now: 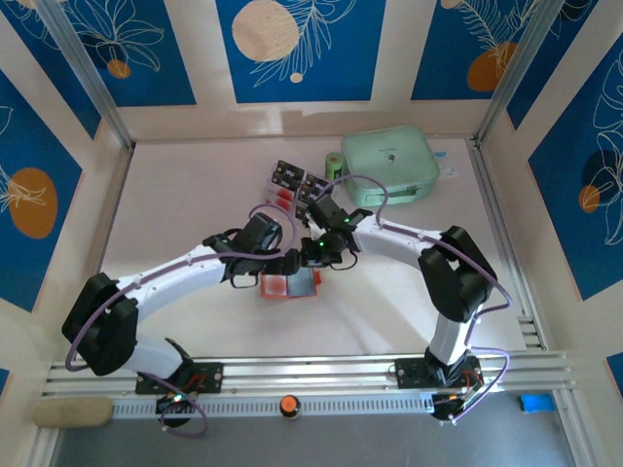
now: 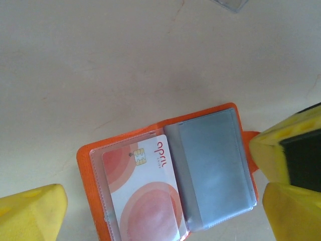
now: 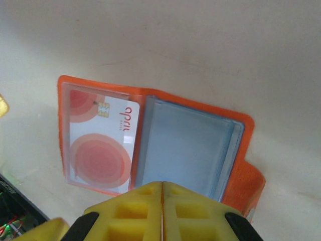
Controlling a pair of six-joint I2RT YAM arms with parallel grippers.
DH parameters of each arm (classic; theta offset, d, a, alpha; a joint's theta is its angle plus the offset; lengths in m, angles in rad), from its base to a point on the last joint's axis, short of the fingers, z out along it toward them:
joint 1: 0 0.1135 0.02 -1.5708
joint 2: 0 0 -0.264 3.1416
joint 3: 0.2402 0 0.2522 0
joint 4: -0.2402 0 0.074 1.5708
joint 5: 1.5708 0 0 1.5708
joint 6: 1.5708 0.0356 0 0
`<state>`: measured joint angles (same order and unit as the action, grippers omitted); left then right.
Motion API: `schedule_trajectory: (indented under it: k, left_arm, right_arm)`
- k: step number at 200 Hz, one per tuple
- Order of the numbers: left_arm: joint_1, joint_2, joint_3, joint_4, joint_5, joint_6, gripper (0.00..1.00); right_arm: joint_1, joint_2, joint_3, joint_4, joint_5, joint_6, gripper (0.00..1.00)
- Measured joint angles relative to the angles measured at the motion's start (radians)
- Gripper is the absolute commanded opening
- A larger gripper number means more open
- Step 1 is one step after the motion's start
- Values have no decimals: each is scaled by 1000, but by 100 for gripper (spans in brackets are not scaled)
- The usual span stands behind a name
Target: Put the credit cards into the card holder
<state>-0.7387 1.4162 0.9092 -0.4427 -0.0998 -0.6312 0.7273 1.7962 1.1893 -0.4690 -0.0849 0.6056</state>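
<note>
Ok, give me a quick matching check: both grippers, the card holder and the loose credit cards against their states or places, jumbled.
Column one:
1. left gripper
2. right gripper
3. card holder
4. two loose credit cards

Column two:
A. on the table beside the mint-green pouch
B. jaws wide open
C. lying open, with a card in one pocket
D. jaws shut, tips at the holder's near edge

Pairs: 1-B, 2-D, 3-C, 4-A
</note>
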Motion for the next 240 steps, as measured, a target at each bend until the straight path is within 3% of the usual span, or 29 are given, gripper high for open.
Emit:
schedule_trajectory:
  k: [240]
  left_arm:
    - [-4, 82, -76, 90, -35, 38, 100]
  right_arm:
    - [-20, 144, 50, -4, -13, -42, 4]
